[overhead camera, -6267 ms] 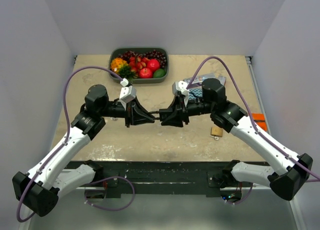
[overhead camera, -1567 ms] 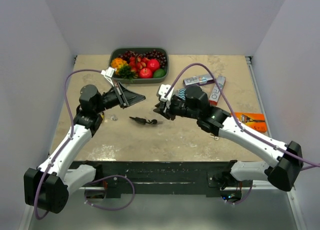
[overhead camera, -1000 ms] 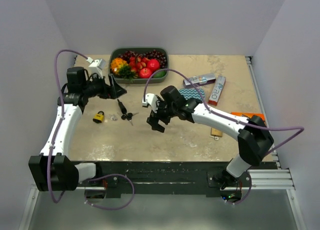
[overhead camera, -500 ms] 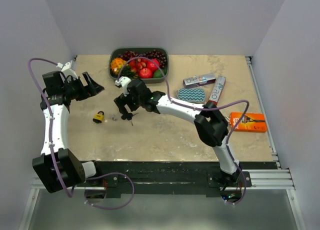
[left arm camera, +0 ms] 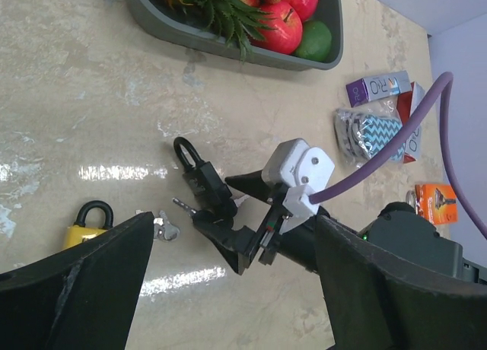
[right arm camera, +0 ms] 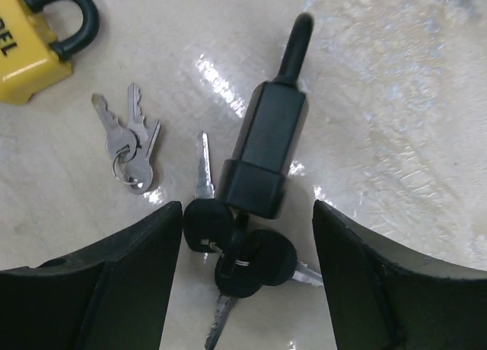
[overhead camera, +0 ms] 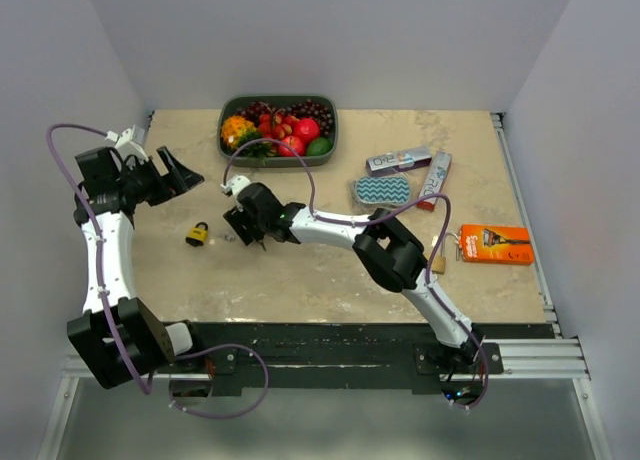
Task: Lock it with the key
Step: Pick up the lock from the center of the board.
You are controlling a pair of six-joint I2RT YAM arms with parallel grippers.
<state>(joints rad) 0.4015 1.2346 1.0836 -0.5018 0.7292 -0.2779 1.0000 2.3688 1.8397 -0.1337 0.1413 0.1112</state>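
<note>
A black padlock (right arm camera: 270, 137) lies flat on the table, its shackle pointing away from my right gripper. A bunch of black-headed keys (right arm camera: 247, 255) lies against its base. One of them looks stuck in the lock, but I cannot tell for sure. My right gripper (right arm camera: 247, 207) is open low over the bunch, one finger on each side, touching nothing. From above, that gripper (overhead camera: 245, 225) covers the lock. My left gripper (overhead camera: 175, 172) is open and empty at the far left, raised, looking down on the black padlock (left arm camera: 194, 171).
A yellow padlock (overhead camera: 197, 234) and small silver keys (overhead camera: 226, 236) lie just left of the right gripper. The fruit tray (overhead camera: 330, 140) stands at the back. A teal sponge (overhead camera: 380, 190), two boxes (overhead camera: 415, 165), an orange package (overhead camera: 495, 245) and a brass padlock (overhead camera: 437, 263) lie to the right.
My right gripper has swept left across the table and come down over the black padlock and keys. My left gripper has drawn back to the far left. The locks have not moved.
</note>
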